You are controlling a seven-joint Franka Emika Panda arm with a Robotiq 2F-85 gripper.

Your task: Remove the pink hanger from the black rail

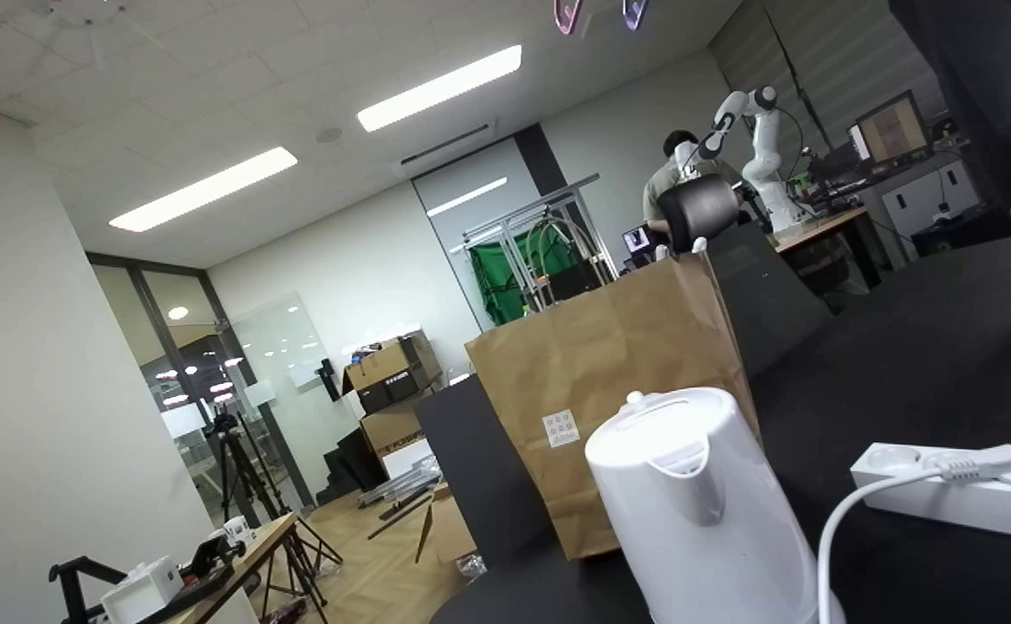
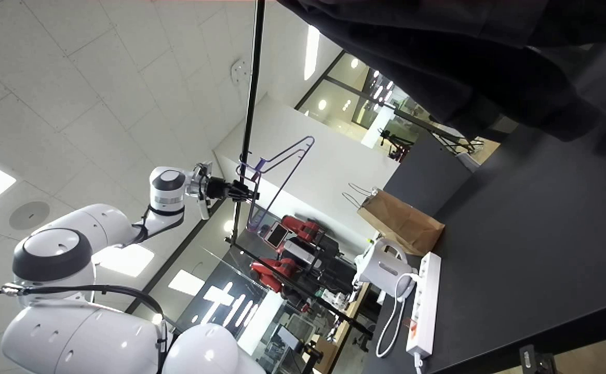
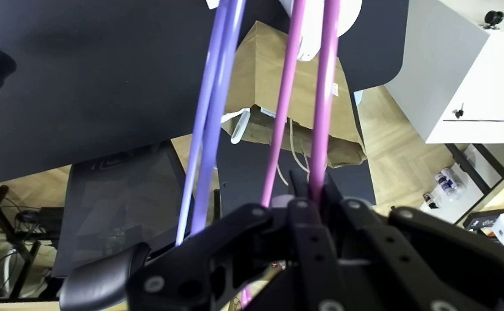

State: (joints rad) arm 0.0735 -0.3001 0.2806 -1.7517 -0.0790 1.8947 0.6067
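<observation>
My fingers [image 3: 333, 194] are clamping 1 bar of the pink hanger [image 3: 324, 86], which is running down the wrist view's upper centre, presumably for lifting it free. The black rail [image 2: 251, 98], upper middle in an exterior view, is apparently bearing its weight.

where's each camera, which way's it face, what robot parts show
In an exterior view: near the arm, tipped sideways, facing the table; arm and gripper show.
In an exterior view: near the kettle, tilted, facing the paper bag; gripper unseen, another arm far off.
Wrist view: above the table, facing down past the pink hanger; gripper fingers at bottom.
Both exterior views share kettle, power strip, paper bag.
</observation>
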